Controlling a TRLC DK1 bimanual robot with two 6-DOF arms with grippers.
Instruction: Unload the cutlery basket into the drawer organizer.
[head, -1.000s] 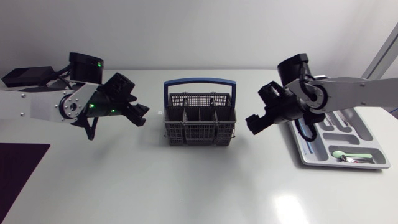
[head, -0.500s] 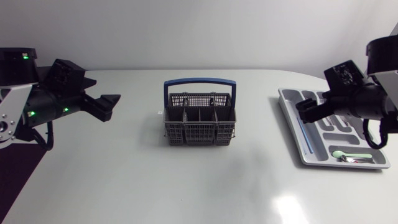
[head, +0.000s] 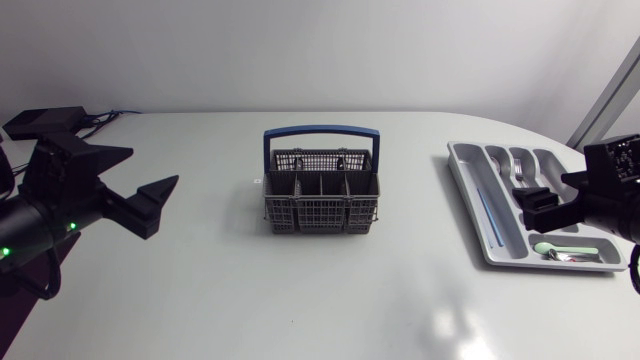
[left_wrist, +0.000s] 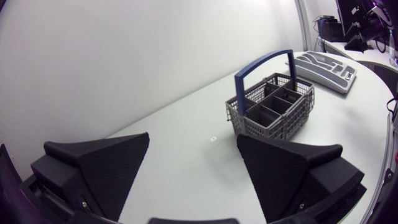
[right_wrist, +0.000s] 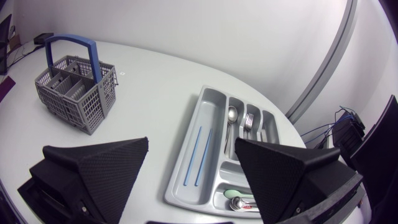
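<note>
**A:** Where does the cutlery basket (head: 321, 195) lie from your grippers?

**B:** It stands mid-table between them, its long axis and handle (head: 321, 130) running side to side. Your left gripper (left_wrist: 193, 137), fingers apart and empty, faces one end and looks the nearer. Your right gripper (right_wrist: 191, 143), likewise spread and empty, hangs at the drawer organizer (head: 462, 160).
</note>
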